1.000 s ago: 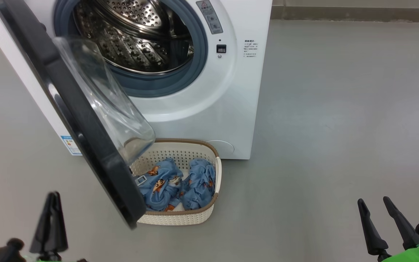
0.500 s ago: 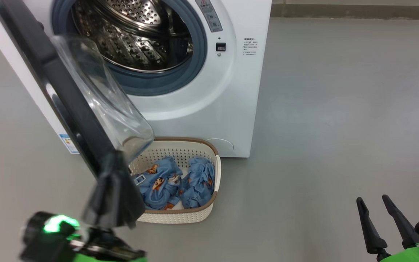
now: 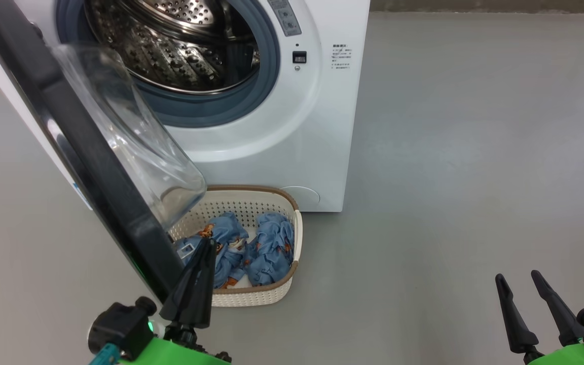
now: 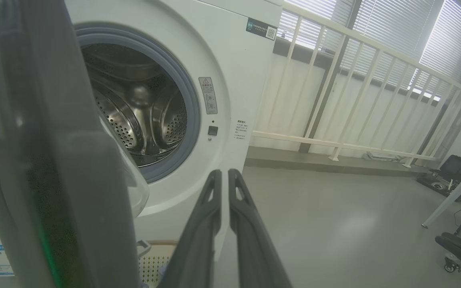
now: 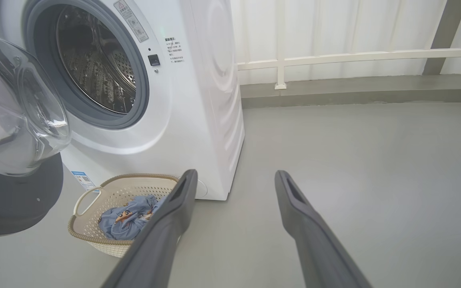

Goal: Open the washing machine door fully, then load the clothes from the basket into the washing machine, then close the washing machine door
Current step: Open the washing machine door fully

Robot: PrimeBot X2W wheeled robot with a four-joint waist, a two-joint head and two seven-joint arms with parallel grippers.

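Dark fingers of the left gripper are pressed almost together with nothing held, a thin slit being seen between them in the left wrist view. It is raised at the lower left of the head view, just beside the bottom edge of the door; contact cannot be told. The right gripper is held wide and empty at the lower right, over bare grey floor, well apart from everything else; the wide gap is confirmed in the right wrist view.

The basket is set on the floor, touching or just beside the front of the washing machine. The clothes are bunched inside it, two blue lumps side by side. The door is swung out to the left, seen nearly edge-on, its glass bowl hanging over the basket's left part. The steel drum is exposed behind. A white railing is seen beyond the machine.
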